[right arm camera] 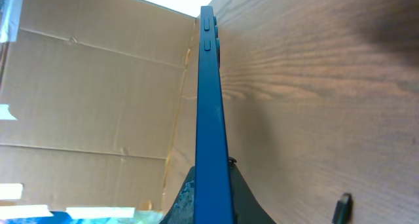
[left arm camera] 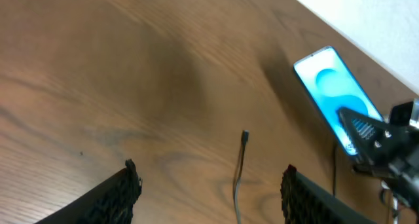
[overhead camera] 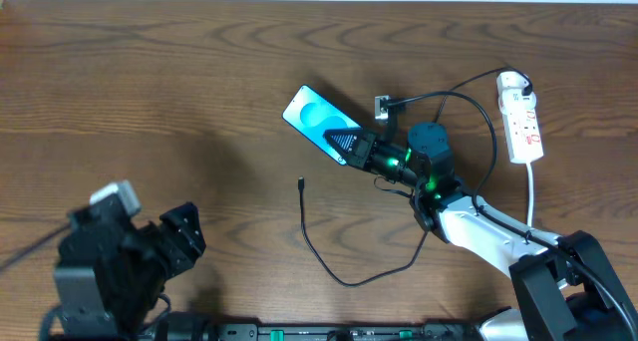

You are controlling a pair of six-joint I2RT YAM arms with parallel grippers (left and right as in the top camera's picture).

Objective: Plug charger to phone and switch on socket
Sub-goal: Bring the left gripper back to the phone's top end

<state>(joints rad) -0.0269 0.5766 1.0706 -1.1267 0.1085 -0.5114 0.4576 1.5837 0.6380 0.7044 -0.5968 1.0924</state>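
Note:
The phone [overhead camera: 314, 120], lit with blue-teal circles, is held at its lower end by my right gripper [overhead camera: 351, 145], which is shut on it well above the table. In the right wrist view the phone's blue edge [right arm camera: 209, 112] runs straight up between the jaws. The charger's thin black cable [overhead camera: 329, 266] loops on the table, with its small connector tip [overhead camera: 301, 184] lying free below the phone; the tip also shows in the left wrist view [left arm camera: 244, 137]. The white socket strip [overhead camera: 522, 122] lies at the far right. My left gripper [left arm camera: 208, 178] is open and empty, near the front left.
The socket's thick white cord [overhead camera: 531, 196] runs down toward the right arm. My right wrist camera [overhead camera: 382, 107] sits by the phone with black cable arcing over to the right. Cardboard [right arm camera: 91, 99] shows beyond the table in the right wrist view.

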